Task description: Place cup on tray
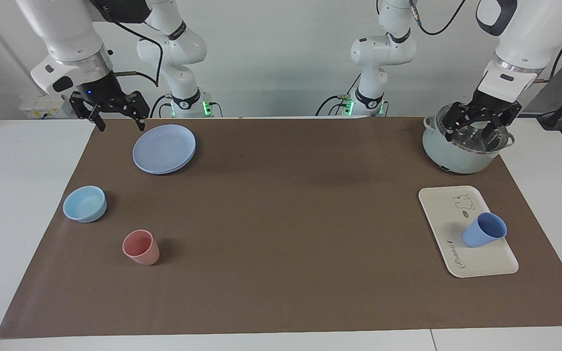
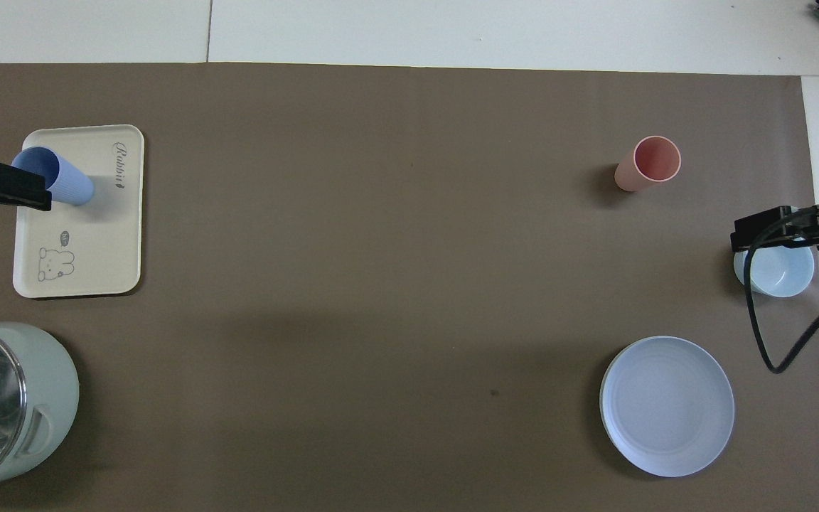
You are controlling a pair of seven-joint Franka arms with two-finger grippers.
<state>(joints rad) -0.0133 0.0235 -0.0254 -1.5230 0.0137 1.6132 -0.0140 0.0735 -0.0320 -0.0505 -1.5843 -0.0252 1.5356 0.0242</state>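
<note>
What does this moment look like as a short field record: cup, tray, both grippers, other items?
cup: periwinkle cup stands upright on the tray, toward the left arm's end of the table
tray: cream tray, nothing else on it
left gripper: left gripper open, raised over the table near the tray, holding nothing
right gripper: right gripper open, empty, waiting high over the table
other items: pink cup and light-blue bowl, toward the right arm's end
task state: cup looks placed
</note>
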